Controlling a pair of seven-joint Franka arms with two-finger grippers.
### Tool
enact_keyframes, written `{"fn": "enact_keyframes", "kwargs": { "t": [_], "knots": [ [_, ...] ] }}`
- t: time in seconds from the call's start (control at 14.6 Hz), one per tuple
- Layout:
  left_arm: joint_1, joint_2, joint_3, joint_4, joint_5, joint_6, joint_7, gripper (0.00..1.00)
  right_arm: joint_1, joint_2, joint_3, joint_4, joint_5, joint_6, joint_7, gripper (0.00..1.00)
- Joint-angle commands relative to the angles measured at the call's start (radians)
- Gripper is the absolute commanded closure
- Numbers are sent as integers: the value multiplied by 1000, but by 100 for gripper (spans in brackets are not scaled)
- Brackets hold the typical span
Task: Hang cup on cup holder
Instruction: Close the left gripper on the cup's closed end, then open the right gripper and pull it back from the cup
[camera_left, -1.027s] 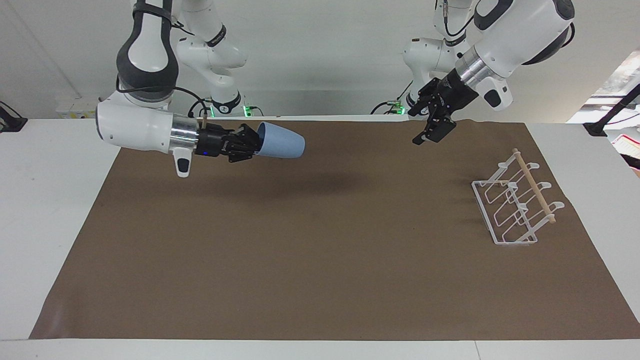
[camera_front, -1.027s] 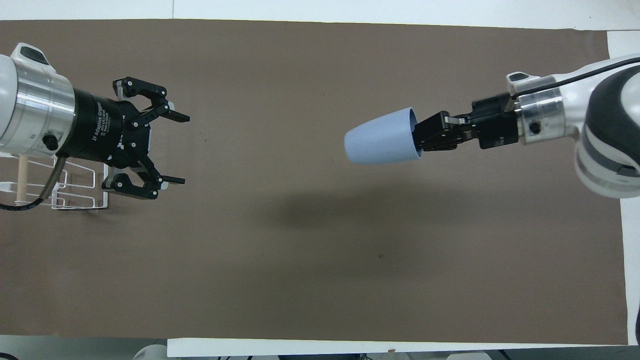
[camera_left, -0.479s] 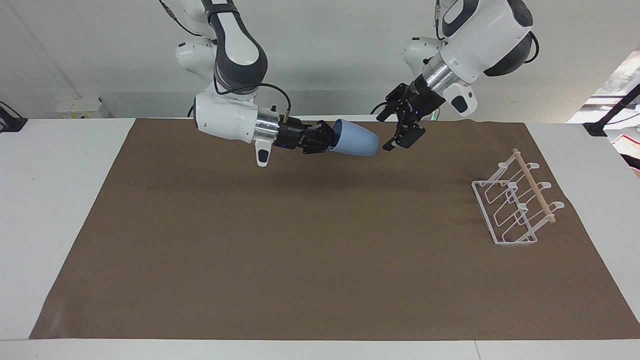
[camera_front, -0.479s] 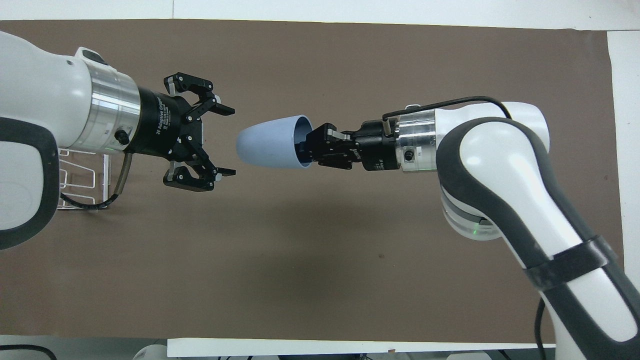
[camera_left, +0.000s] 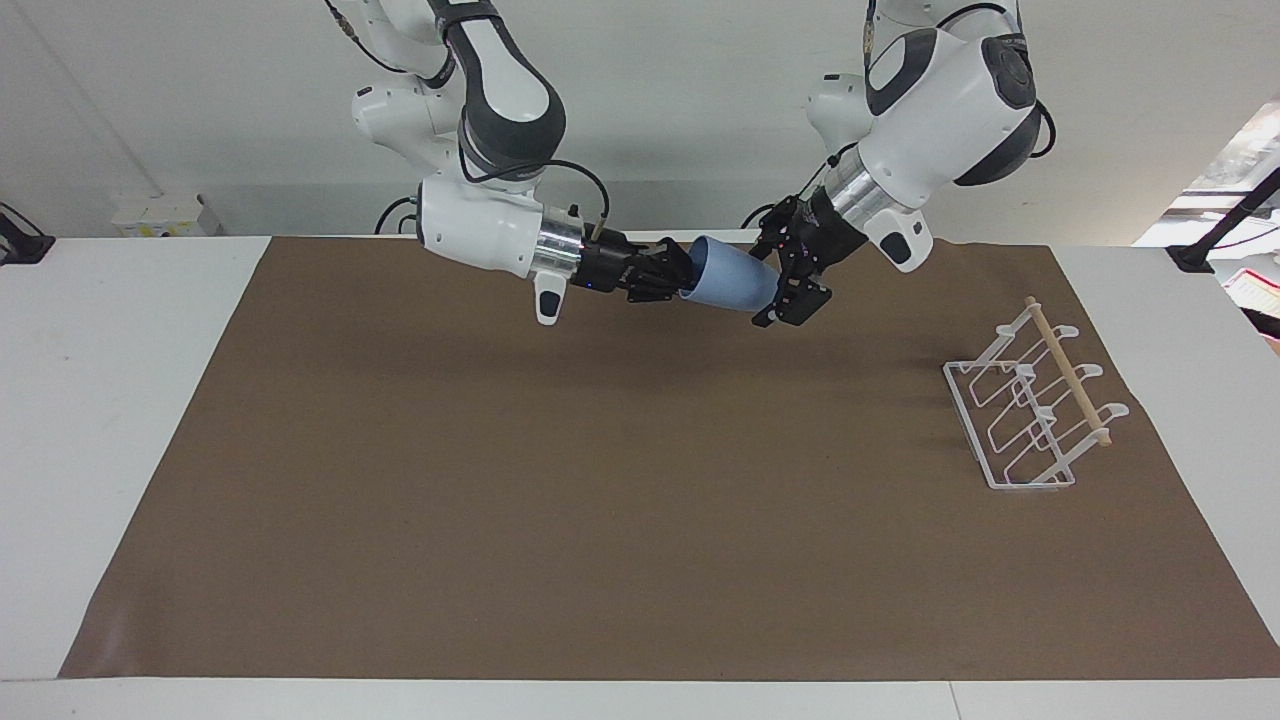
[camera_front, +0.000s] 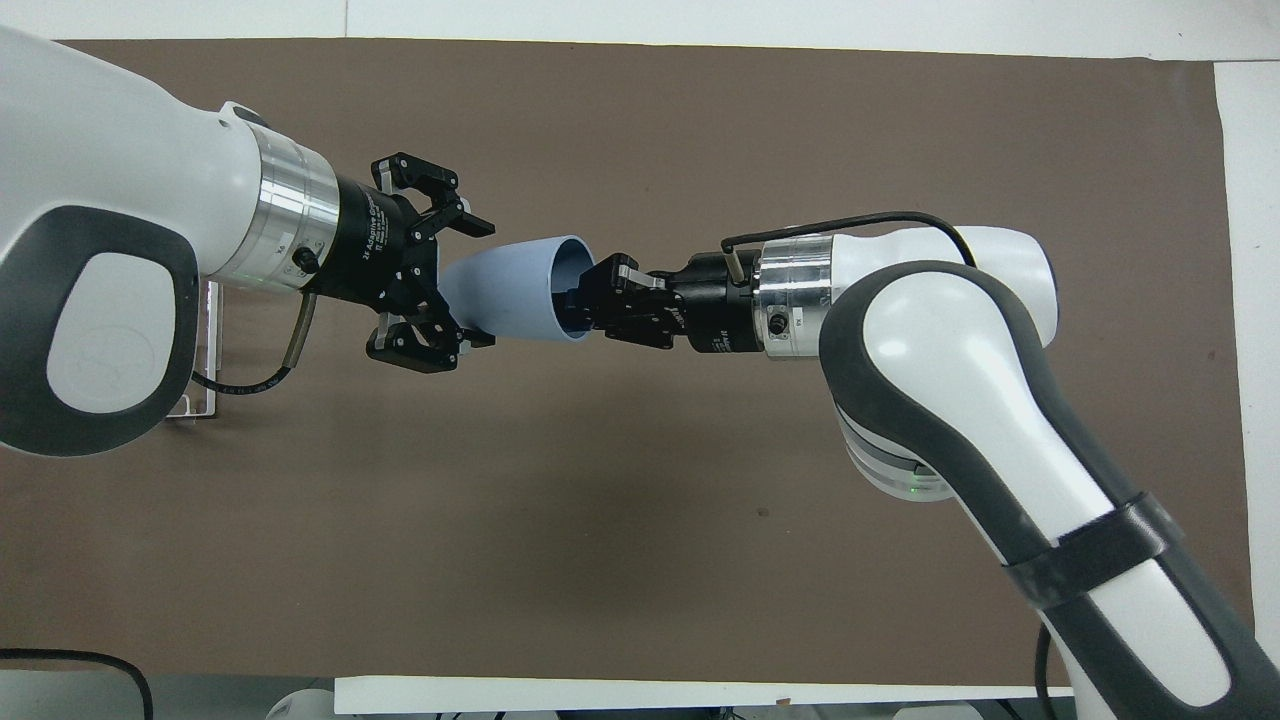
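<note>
The cup (camera_left: 735, 283) lies on its side in the air over the middle of the mat, its rim clamped by the right gripper (camera_left: 678, 281). The left gripper (camera_front: 452, 281) has its fingers spread around the cup's closed end, not yet closed. A good handover closes the left fingers squarely on the body before the right lets go. In the facing view the cup holder (camera_left: 1030, 410) stands at four o'clock from the cup, well apart. The right forearm runs near level, the left steeply down, wrists facing.
</note>
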Motion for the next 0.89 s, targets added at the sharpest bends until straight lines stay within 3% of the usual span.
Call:
{"fn": "enact_keyframes", "kwargs": {
  "t": [0.0,0.34,0.41,0.55,0.68,0.82],
  "knots": [
    [-17,8,2,21,-9,5,-11,96,-1,-19,2,-16,26,7,9,100],
    [-28,8,2,21,-13,6,-9,100,-1,-19,2,-16,26,7,12,99],
    [-28,8,2,21,-12,3,-9,100,-1,-19,1,-14,26,7,21,89],
    [-28,8,6,22,2,-12,-12,100,-4,-19,1,-11,26,8,44,5],
    [-18,8,8,24,57,-54,-12,100,-39,-18,-2,-7,25,-13,44,1],
    [-7,4,14,12,170,-89,-11,100,-150,-19,-5,-2,8,-131,40,1]
  ]
}}
